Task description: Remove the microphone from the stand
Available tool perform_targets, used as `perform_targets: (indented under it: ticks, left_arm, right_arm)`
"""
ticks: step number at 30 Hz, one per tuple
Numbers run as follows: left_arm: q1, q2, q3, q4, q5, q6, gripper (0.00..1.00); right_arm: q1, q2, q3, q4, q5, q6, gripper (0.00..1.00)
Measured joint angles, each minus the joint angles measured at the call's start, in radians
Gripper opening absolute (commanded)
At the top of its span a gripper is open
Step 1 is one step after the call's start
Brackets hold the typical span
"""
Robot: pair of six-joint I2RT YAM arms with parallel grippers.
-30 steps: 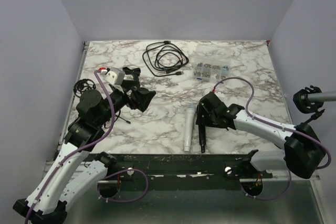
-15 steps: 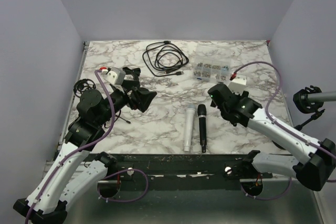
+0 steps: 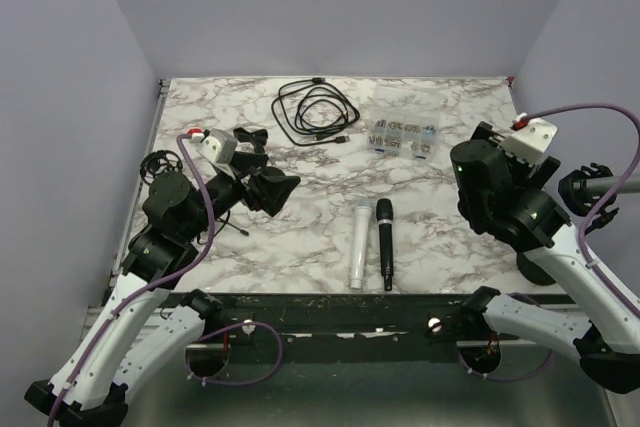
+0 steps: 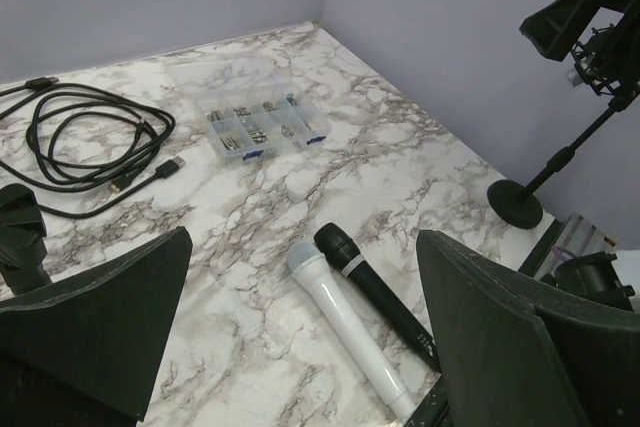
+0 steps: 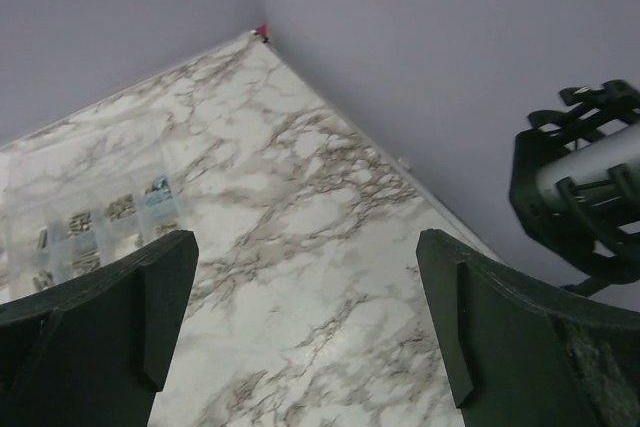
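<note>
A silver microphone (image 3: 622,184) sits in the black clip (image 3: 583,190) of a stand at the table's right edge; both show at the right of the right wrist view, microphone (image 5: 598,163) and clip (image 5: 560,197). My right gripper (image 3: 478,152) is open and empty, raised above the table left of the clip, with marble between its fingers (image 5: 310,317). A white microphone (image 3: 357,244) and a black microphone (image 3: 385,244) lie side by side near the front edge. My left gripper (image 3: 262,162) is open and empty, over the left of the table (image 4: 300,277).
A coiled black cable (image 3: 315,112) and a clear parts box (image 3: 402,135) lie at the back. The stand's round base (image 4: 515,203) stands on the right, by the right arm. A small black object (image 3: 158,162) sits at the left edge.
My right gripper left the black microphone lying beside the white one, then rose and swung right toward the stand. The left arm barely moved.
</note>
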Motion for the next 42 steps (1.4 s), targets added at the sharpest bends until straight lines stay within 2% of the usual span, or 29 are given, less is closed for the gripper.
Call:
perform_targets:
  ticks: [6,10,20,28,33,42]
  left_arm:
    - [0.000,-0.018,0.000,0.003,0.012,-0.010,0.99]
    - [0.000,-0.034,-0.002,0.018,0.018,-0.014,0.99]
    - [0.000,-0.069,-0.013,0.042,0.022,-0.017,0.99]
    - [-0.002,-0.066,-0.018,0.043,0.022,-0.017,0.99]
    - [-0.002,-0.060,-0.020,0.043,0.023,-0.018,0.99]
    - [-0.002,-0.050,-0.023,0.043,0.022,-0.018,0.99]
  right_arm:
    - [-0.053,-0.001,0.032,0.025,0.110,-0.147,1.00]
    - [-0.110,0.002,0.039,0.116,0.120,-0.272,1.00]
    - [-0.393,0.102,0.108,0.357,0.082,-0.476,0.97]
    - [-0.438,0.079,0.107,0.439,0.101,-0.531,0.94]
    - [-0.575,0.024,0.068,0.502,0.113,-0.549,0.94]
    - [-0.665,0.003,-0.039,0.533,0.111,-0.511,0.93]
